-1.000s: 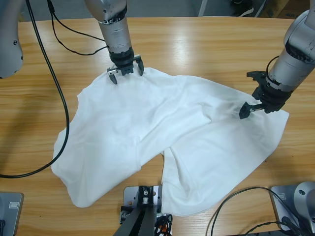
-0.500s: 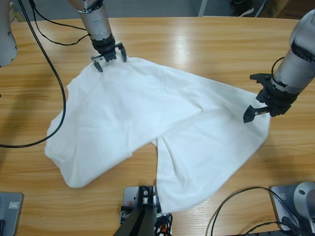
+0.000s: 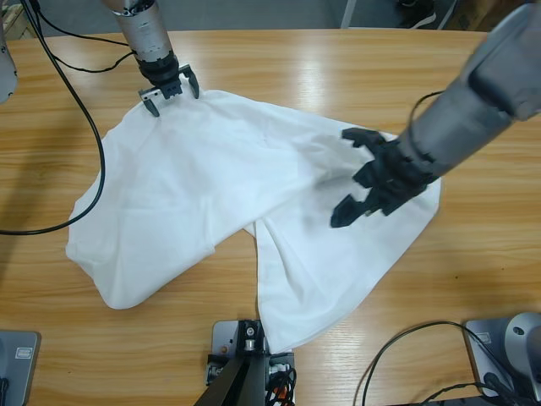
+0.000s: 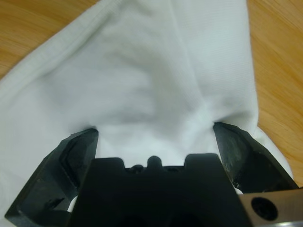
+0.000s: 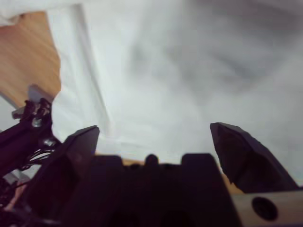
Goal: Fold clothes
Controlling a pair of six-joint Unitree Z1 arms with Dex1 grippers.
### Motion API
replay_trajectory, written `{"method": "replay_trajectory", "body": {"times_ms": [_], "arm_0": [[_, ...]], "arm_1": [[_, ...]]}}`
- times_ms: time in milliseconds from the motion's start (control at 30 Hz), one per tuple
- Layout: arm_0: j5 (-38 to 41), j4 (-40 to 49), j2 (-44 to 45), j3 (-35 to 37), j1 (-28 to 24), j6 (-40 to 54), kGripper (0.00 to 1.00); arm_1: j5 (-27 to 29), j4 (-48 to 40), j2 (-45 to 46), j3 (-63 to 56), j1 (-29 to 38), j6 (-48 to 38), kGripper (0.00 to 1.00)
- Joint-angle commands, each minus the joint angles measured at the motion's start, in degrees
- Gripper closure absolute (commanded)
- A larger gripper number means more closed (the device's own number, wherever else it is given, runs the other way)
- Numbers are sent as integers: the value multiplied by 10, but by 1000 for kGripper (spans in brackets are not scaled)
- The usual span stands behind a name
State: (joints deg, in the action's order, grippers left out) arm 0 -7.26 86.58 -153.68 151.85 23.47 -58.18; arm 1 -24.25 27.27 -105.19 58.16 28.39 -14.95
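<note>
Spreading stage: white shirt [image 3: 228, 194] lies rumpled across the counter [image 3: 338, 76], unfolded.
Left gripper [image 3: 169, 91], jaws wide, straddles the shirt's far edge; right gripper [image 3: 372, 182], wide and empty, hovers over the cloth (no grasp seen). Next move likely calls for closing on an edge and flattening.

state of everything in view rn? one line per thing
white shirt: spread flat on the table, crumpled, not folded
left gripper: open, at the shirt's far edge, cloth between the jaws
right gripper: open, above the shirt's right part, holding nothing
black cable: hanging loose over the shirt's left edge
table: bears the shirt
</note>
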Motion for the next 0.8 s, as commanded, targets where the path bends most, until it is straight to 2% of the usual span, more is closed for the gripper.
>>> {"method": "replay_trajectory", "body": {"times_ms": [33, 200, 400, 500, 667, 800], "arm_0": [[-12, 87, -43, 108, -4, 11, 41], [-13, 87, -43, 106, -13, 19, 41], [-16, 87, -43, 103, -23, 26, 41], [-18, 87, -43, 102, -26, 28, 41], [-19, 87, -41, 101, -28, 30, 41], [-22, 87, -37, 102, -35, 41, 41]], "arm_1": [[13, -62, -77, -72, 15, 12, 0], [71, -57, -77, -102, 12, 11, 0], [140, -18, -84, -96, -28, 10, 0], [201, 27, -103, -63, -48, 10, 0], [273, 120, -138, 18, -114, 13, 0], [304, 135, -132, 42, -188, 39, 0]]}}
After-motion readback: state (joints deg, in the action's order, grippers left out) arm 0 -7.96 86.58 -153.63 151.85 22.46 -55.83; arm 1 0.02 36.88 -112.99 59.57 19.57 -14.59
